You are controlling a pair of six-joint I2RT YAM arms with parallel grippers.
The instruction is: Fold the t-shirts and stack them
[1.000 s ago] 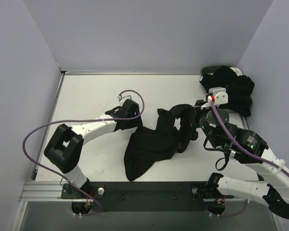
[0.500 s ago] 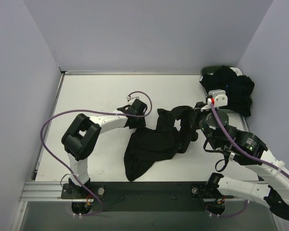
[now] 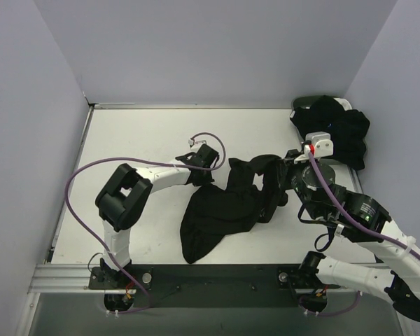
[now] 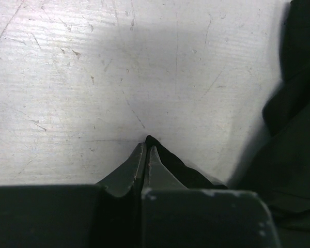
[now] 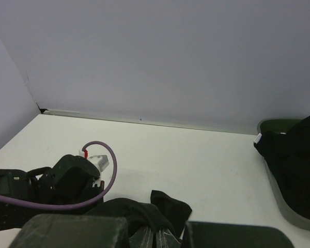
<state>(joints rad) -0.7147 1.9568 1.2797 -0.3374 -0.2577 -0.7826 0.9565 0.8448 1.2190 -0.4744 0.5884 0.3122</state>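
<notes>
A crumpled black t-shirt (image 3: 224, 206) lies mid-table. My left gripper (image 3: 200, 179) is at its upper left edge. In the left wrist view that gripper (image 4: 146, 146) is shut, with a corner of the black cloth (image 4: 178, 168) pinched between the tips and more of the shirt (image 4: 294, 134) to the right. My right gripper (image 3: 285, 168) holds the shirt's upper right part slightly lifted. In the right wrist view it (image 5: 156, 235) is shut on a raised fold of black cloth (image 5: 139, 211). More black t-shirts (image 3: 343, 133) are piled in the basket.
A dark oval basket (image 3: 302, 105) sits in the back right corner, its olive rim (image 5: 279, 192) near my right arm. Grey walls close the table on three sides. The left arm's purple cable (image 3: 80, 178) loops over the left side. Bare table (image 3: 140, 133) lies behind the shirt.
My left gripper slid right to the shirt's edge and closed on a corner of it. The right gripper stayed shut on the cloth and barely moved.
</notes>
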